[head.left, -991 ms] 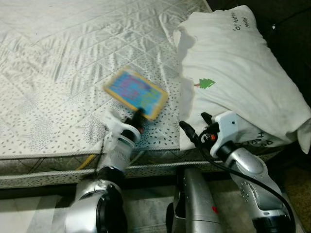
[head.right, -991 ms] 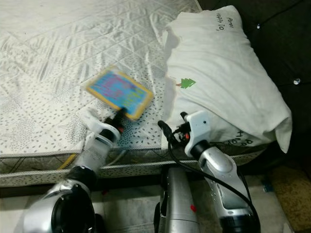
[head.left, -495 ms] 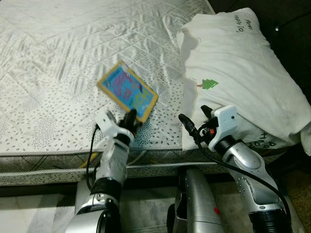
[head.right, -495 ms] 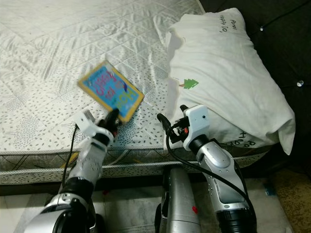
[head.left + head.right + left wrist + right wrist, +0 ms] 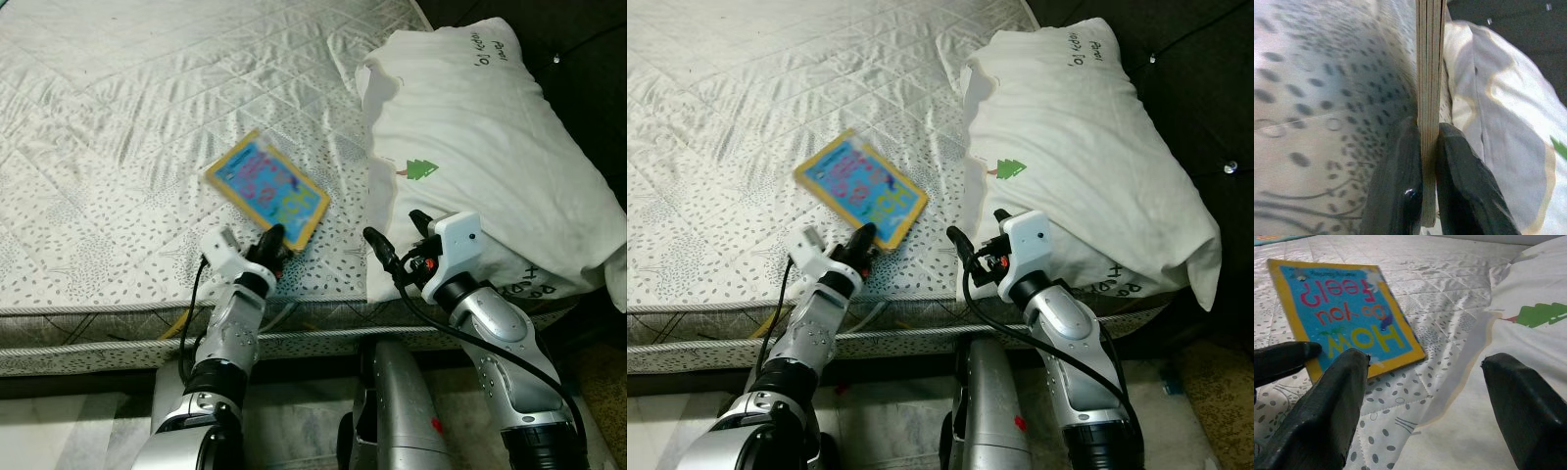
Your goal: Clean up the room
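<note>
A thin picture book (image 5: 267,189) with a blue cover and yellow border is held just above the white quilted mattress (image 5: 118,117) near its front edge. My left gripper (image 5: 275,240) is shut on the book's near corner. The left wrist view shows both fingers (image 5: 1400,196) pinching the book's edge (image 5: 1430,73). My right gripper (image 5: 394,245) hovers open to the right of the book, beside a white pillow (image 5: 470,147). In the right wrist view the book cover (image 5: 1347,328) lies ahead to the left, mostly beyond the left finger.
The pillow with a small green tree print (image 5: 418,168) lies at the bed's right end against a dark headboard (image 5: 578,59). The mattress's front edge (image 5: 98,328) runs below my arms, with pale floor (image 5: 59,431) beneath.
The left gripper has swung the book, first turning it more upright, then moving it slightly right. The right gripper has stayed near the pillow.
</note>
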`<state>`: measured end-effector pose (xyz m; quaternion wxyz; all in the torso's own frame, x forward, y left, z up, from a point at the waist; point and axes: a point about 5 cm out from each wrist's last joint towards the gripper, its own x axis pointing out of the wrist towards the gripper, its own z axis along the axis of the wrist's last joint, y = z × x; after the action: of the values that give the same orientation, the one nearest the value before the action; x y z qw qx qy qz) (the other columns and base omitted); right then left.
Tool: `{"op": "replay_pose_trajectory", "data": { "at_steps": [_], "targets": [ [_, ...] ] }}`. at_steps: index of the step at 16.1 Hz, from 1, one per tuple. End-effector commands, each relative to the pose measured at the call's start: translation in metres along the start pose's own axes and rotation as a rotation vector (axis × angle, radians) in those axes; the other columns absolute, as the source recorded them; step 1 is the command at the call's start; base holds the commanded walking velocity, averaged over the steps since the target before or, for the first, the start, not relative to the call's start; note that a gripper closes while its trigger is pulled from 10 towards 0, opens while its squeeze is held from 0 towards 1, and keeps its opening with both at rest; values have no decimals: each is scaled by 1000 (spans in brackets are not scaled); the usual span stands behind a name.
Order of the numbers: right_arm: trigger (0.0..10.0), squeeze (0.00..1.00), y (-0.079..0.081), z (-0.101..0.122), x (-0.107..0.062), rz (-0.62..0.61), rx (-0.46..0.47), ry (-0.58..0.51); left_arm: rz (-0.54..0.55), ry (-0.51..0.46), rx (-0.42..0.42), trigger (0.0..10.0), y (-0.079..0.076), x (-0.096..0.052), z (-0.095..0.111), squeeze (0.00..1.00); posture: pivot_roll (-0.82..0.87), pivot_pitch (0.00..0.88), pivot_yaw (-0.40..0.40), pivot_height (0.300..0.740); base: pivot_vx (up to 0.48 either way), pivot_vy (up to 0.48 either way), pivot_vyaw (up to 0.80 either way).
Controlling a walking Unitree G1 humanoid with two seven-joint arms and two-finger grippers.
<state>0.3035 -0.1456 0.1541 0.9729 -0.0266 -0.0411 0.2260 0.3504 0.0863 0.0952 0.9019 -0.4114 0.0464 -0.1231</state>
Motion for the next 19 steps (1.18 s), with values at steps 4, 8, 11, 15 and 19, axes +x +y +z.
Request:
{"op": "replay_pose_trajectory", "data": {
  "at_steps": [4,8,11,15,19],
  "targets": [
    [10000,0,-1,-6,-6,-17,28,16,-3,-65,160,0,-11,-27,-1,0,-113,141,-36,498,0,0,0],
    [10000,0,1,-5,-3,-12,35,10,107,-221,233,0,17,-63,40,0,-96,138,-40,498,0,0,0],
    [10000,0,-1,-4,-3,-18,30,5,221,-234,178,0,31,-90,40,0,-96,140,-47,498,0,0,0],
    [10000,0,-3,-2,-2,-19,23,-1,215,-211,130,10000,27,-87,39,1000,-96,140,-47,498,0,0,0],
    [10000,0,-6,-1,-5,-27,14,-4,308,-203,115,10000,35,-96,44,1000,-106,141,-46,498,0,0,0]
  ]
}}
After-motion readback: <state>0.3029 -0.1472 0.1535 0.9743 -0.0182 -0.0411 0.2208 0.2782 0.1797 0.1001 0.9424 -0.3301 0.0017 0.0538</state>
